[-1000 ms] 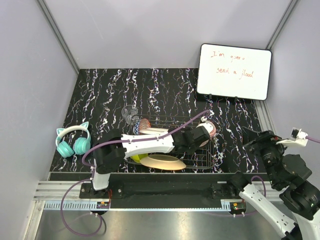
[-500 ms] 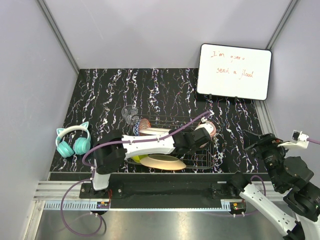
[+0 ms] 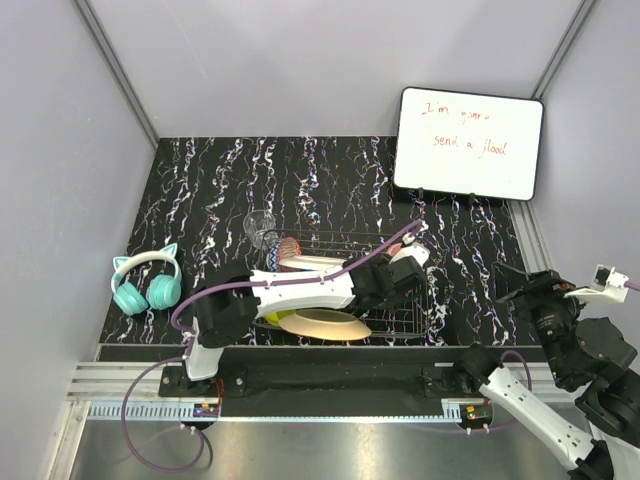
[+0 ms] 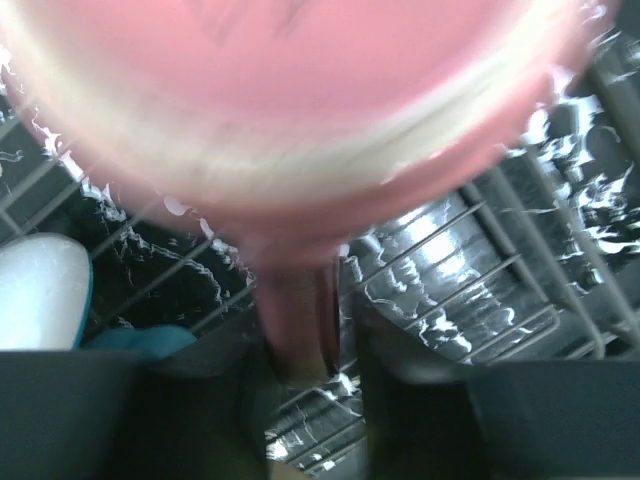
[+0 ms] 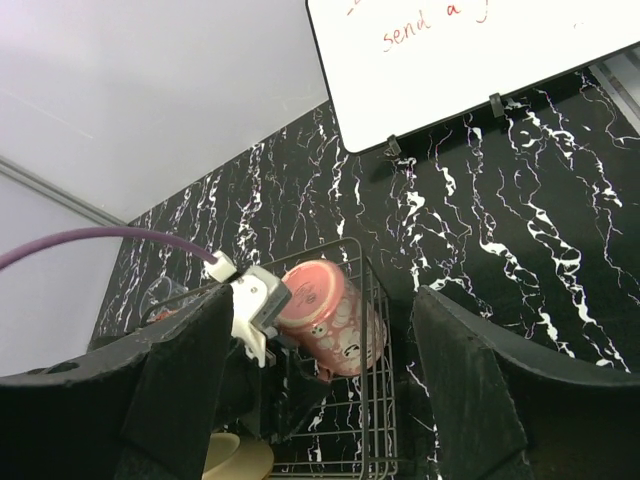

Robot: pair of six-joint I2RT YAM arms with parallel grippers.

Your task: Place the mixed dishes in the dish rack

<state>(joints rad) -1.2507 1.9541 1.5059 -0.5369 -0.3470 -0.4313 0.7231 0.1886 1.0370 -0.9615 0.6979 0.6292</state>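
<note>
The reddish-brown cup (image 5: 335, 312) lies on its side in the right end of the dish rack (image 5: 372, 425), its bottom towards my left arm. My left gripper (image 4: 305, 345) is open around the cup's handle (image 4: 298, 320). The handle rests by the left finger, and a gap shows to the right finger (image 4: 400, 350). In the top view this gripper (image 3: 405, 272) reaches over the rack (image 3: 405, 322). The orange plate (image 3: 325, 323), the yellow-green bowl (image 3: 272, 317) and the small red-patterned bowl (image 3: 289, 246) sit at the rack's left part. The clear glass (image 3: 260, 224) stands behind it. My right gripper (image 3: 525, 295) is open, empty and raised at the right.
Teal cat-ear headphones (image 3: 146, 282) lie left of the rack. A white board with red writing (image 3: 468, 143) stands at the back right. A teal plate (image 4: 140, 340) and a white dish (image 4: 35, 290) show low in the left wrist view.
My left gripper's jaws have spread off the cup's handle and the wrist has shifted slightly back. The right arm has drawn away towards the right and near edge.
</note>
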